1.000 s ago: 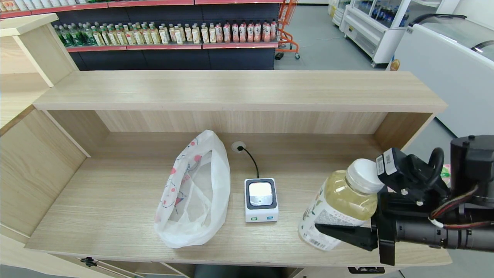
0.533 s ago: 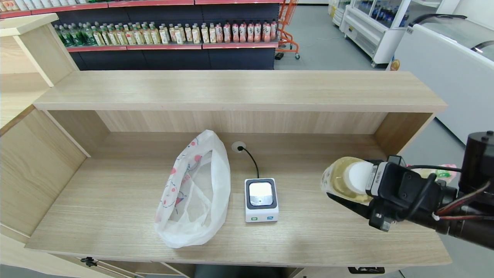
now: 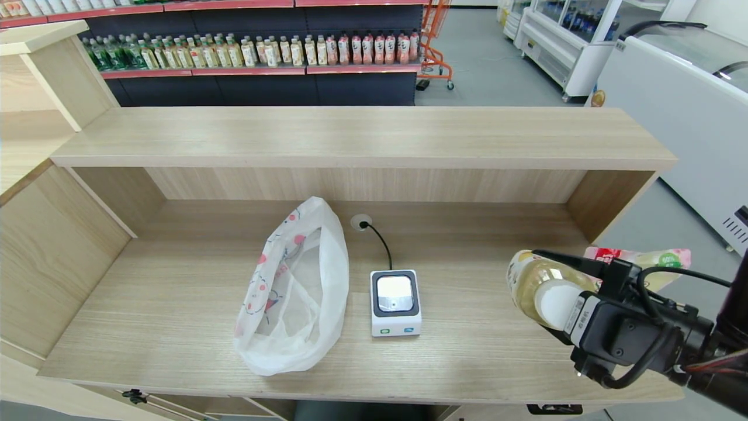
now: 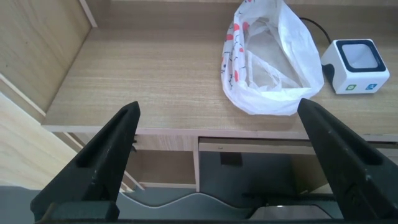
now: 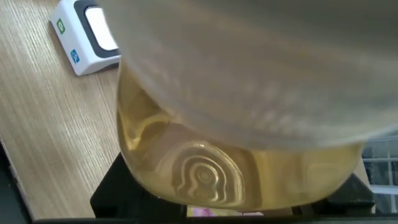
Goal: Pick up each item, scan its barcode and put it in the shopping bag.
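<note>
Left wrist view: we see the left gripper [image 4: 219, 109] spread wide, just off the front edge of the light wooden counter [image 4: 143, 93]. Over the counter's right end, the right gripper [image 3: 540, 289] clamps a clear plastic bottle of pale yellow drink [image 3: 529, 278], its white cap tipped toward us. Farther in we find the white box-shaped barcode scanner [image 3: 395, 301] and, just left of it, the white printed plastic shopping bag [image 3: 295, 292], lying open.

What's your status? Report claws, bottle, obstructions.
Right claw shut on bottle, right of scanner. Left claw open, before the counter's near edge. Nothing between bottle and scanner; bag left of it.
</note>
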